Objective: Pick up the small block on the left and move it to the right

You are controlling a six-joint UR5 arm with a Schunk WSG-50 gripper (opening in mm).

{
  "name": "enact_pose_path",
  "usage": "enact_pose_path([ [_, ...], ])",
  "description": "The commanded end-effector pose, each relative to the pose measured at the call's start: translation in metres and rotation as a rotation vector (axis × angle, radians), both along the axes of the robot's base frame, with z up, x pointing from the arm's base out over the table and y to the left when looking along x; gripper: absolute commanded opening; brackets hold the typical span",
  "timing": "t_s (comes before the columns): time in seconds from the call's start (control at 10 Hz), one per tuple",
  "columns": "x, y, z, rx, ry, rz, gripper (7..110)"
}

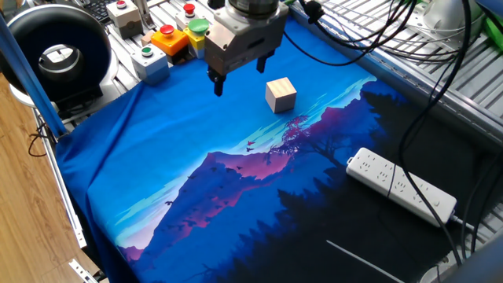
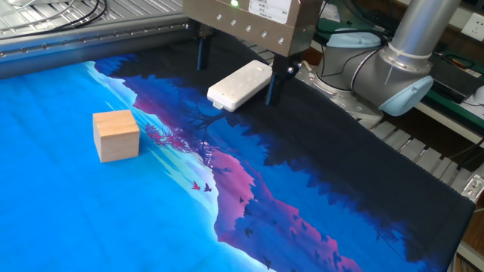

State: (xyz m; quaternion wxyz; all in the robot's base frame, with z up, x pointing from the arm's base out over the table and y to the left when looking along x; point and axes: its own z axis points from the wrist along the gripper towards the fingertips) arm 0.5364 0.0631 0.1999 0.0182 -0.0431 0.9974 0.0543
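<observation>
In one fixed view, a table is draped with a blue cloth [image 1: 157, 157] printed with mountains and dark trees. The small block [image 1: 280, 95] sits on the bright blue upper part of the cloth, flat on 1 face. It is a plain light-tan wooden cube with a paler top and crisp edges. The gripper [image 1: 240, 72] hangs above the cloth just beside the block, its 2 dark fingers spread wide, nothing between them. Behind it stand grey, orange and yellow button boxes [image 1: 149, 61] with red and green caps. A white power strip [image 1: 401, 186] lies well apart, on the dark side of the cloth.

In the other fixed view, the small block [image 2: 116, 135] rests alone on the bright blue area, with 3 faces showing (the top is palest). The gripper [image 2: 236, 66] is raised off the cloth, well apart from the block, its jaws fully apart and empty. The power strip [image 2: 239, 85] shows between its fingers, farther back. The silver arm [image 2: 412, 45] rises at the right.

The block looks light, rigid and not fragile; bare wood should give decent grip. A sensible hold would be across 2 opposite vertical faces near mid-height, fingers square to them, since a skewed pinch could twist the cube.
</observation>
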Motion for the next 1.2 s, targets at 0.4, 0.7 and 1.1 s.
enact_pose_path([
  [0.4, 0.021, -0.045, 0.006, -0.228, -0.029, -0.025, 66],
  [0.7, 0.022, -0.045, 0.006, -0.228, -0.032, -0.011, 66],
  [1.1, 0.021, -0.044, 0.005, -0.221, -0.032, -0.001, 66],
])
